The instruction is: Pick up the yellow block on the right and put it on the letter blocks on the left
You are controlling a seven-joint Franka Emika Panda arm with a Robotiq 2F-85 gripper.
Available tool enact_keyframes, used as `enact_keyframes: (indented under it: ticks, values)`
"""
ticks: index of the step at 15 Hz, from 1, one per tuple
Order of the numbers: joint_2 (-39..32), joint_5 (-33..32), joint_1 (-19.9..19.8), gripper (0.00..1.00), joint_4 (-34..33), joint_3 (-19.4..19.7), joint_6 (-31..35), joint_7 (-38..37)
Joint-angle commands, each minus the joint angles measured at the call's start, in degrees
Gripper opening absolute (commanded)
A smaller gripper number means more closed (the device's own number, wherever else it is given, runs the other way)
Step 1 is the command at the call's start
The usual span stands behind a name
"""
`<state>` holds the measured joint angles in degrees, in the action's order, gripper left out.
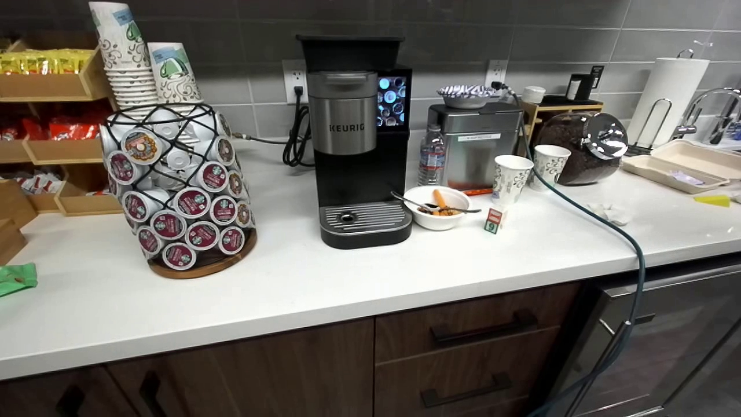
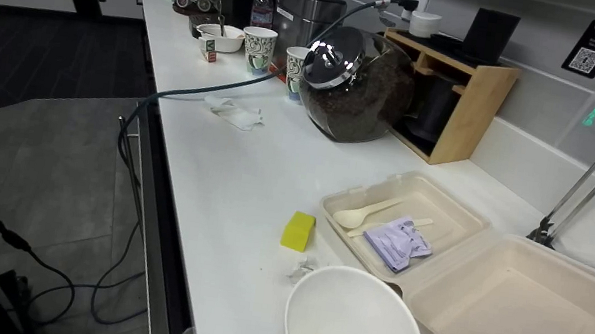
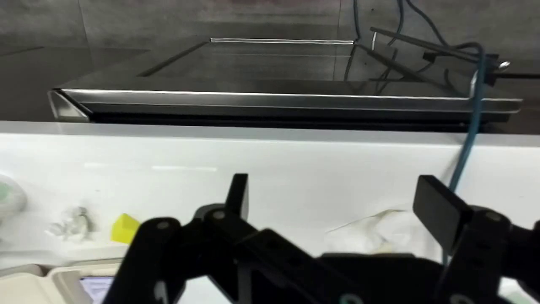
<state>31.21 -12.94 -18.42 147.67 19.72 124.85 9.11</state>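
The gripper [image 3: 335,192] is poised over a white counter [image 3: 295,164] in the wrist view, its fingers [image 3: 441,213] spread wide, nothing gripped. In an exterior view, a paper cup [image 2: 353,310] is framed closest; behind it, a yellow block [image 2: 298,231] is found just beside an open takeout box [image 2: 530,309], not yet picked up. The block is judged light and fairly stiff, though its material cannot be told. Because one face appears slanted, a slip could be caused by a high grip; a low hold across its narrow width, clear of the box, is advised. Farther off, beyond a crumpled napkin [image 2: 233,112] and a cable [image 2: 210,89], the letter blocks [image 2: 208,49] are seen standing near a white bowl [image 2: 229,45].
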Motion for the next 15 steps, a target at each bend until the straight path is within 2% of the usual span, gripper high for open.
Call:
enact_keyframes:
  ticks: [1, 2, 5, 8, 9, 10, 11, 12, 15]
  values:
    - [-14.06, -0.75, -3.81, 1.0, -10.97, 2.82, 3.88, -3.24]
    - [-5.7, 0.26, -3.14, 1.0, -5.02, 1.95, 2.18, -0.19]
    - [-12.76, 0.08, -4.23, 1.0, -10.29, 2.92, 3.32, -1.16]
    - [-14.29, 0.05, -4.06, 1.0, -11.22, 2.61, 3.33, -1.92]
    - [-14.9, -0.15, -3.74, 1.0, -11.39, 2.96, 3.94, 0.21]
    - [-17.11, 1.37, -2.92, 1.0, -13.33, 4.44, 5.47, 4.98]
    - [-18.88, 2.9, -2.03, 1.0, -15.73, 5.88, 3.55, 11.57]
    - [-20.43, 4.67, 2.29, 1.0, -18.48, 10.29, 1.65, 15.37]
    - [-25.86, 9.81, 10.77, 1.0, -26.17, 20.2, -1.78, 28.19]
